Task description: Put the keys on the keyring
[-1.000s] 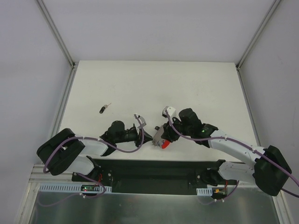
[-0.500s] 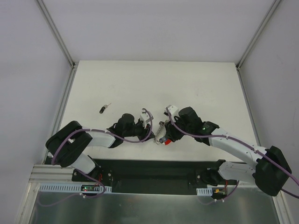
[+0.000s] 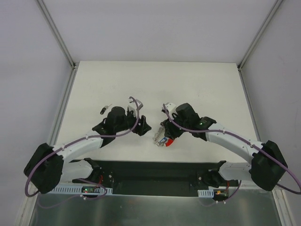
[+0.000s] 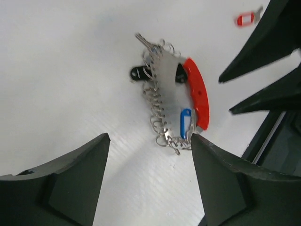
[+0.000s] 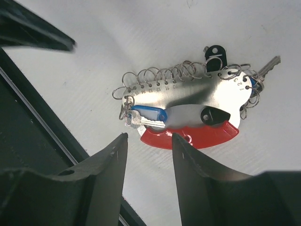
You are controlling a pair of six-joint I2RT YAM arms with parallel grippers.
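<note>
My left gripper (image 4: 149,137) gapes empty; my right gripper (image 5: 149,135) stands part open, empty, just beside the keyring (image 5: 188,106)

the keyring (image 3: 160,139) is lying on the white table (image 3: 202,84) near the front edge, its red clip (image 3: 168,142) showing beside the silver chain. the right gripper (image 3: 170,133) is pointing down at it from close by, and the left gripper (image 3: 141,126) is drawing back up and away from it. a black-headed key (image 3: 103,111) is lying well apart, further left.
</note>
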